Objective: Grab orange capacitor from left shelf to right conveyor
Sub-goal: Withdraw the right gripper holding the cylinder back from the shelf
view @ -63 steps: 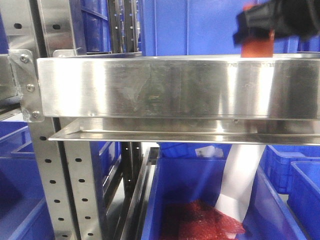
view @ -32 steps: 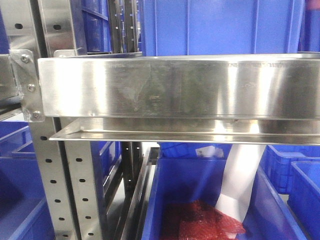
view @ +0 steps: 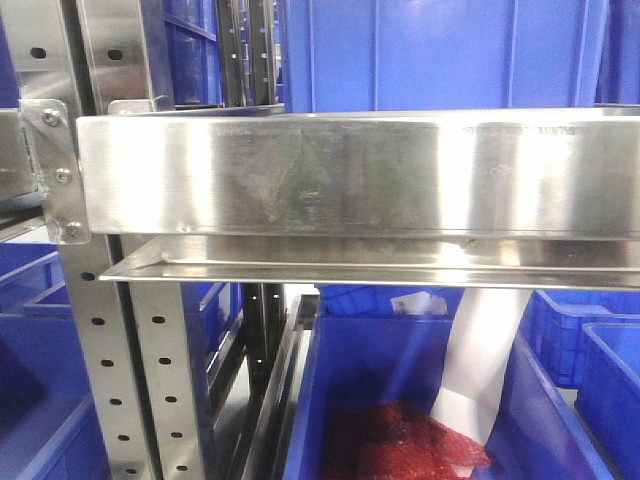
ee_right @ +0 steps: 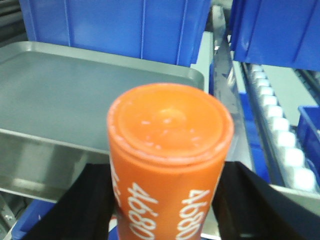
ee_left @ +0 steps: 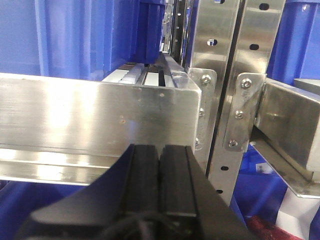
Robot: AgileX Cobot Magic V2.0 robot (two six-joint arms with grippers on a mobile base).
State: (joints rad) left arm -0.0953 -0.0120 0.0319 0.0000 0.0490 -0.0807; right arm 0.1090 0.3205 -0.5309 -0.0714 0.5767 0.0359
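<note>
In the right wrist view my right gripper [ee_right: 167, 200] is shut on the orange capacitor [ee_right: 170, 150], an orange cylinder with a flat top and white "4680" on its side, held upright between the black fingers [ee_right: 87, 200]. The stainless-steel left shelf [view: 350, 175] fills the front view; its front lip also shows in the left wrist view [ee_left: 95, 120]. My left gripper [ee_left: 160, 170] is shut and empty, just in front of that lip. The dark conveyor belt is out of view. Neither gripper shows in the front view.
A shallow silver tray [ee_right: 75, 90] lies behind the capacitor, with blue bins [ee_right: 115, 25] behind it and a white roller track [ee_right: 280, 135] at right. Perforated uprights [ee_left: 225, 100] stand right of the left gripper. A blue bin [view: 400, 400] with red material sits below the shelf.
A second ago the right gripper held the orange capacitor above the shelf's right end in the front view. It has since left that view. The shelf has not moved.
</note>
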